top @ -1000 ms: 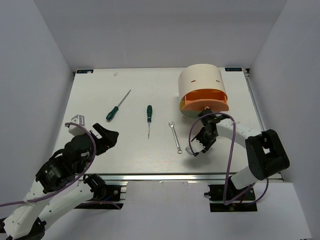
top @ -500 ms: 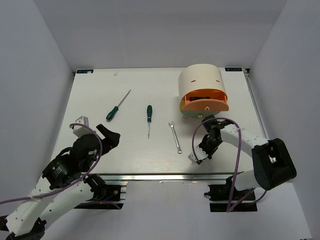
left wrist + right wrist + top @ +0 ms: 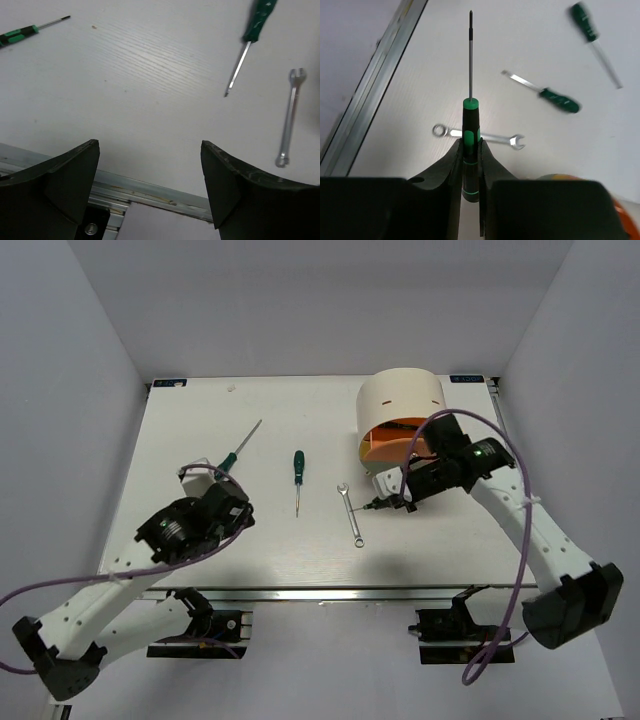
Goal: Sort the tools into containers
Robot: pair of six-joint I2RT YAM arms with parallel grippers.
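Observation:
My right gripper [image 3: 386, 502] hangs over the table just in front of the beige drum container [image 3: 400, 400], shut on a green-handled screwdriver [image 3: 470, 104] whose shaft points away from the wrist. The container's orange drawer [image 3: 385, 448] shows behind the arm. Three more screwdrivers lie on the table, one near the middle [image 3: 298, 472], one further left [image 3: 240, 448] and one under my left arm. The silver wrench [image 3: 350, 513] lies flat below the held screwdriver. My left gripper [image 3: 222, 490] stands open with nothing between its fingers, close to the left screwdriver's handle. The left wrist view shows the middle screwdriver, the one under the arm and the wrench [image 3: 290, 117].
The aluminium rail [image 3: 150, 187] of the table's near edge runs just under my left gripper. It also shows in the right wrist view as a rail [image 3: 375, 85] at the left. White walls stand round the table on three sides.
My right gripper closed on a screwdriver near the front edge, lifted it and carried it up towards the container. The left arm lowered and turned its gripper.

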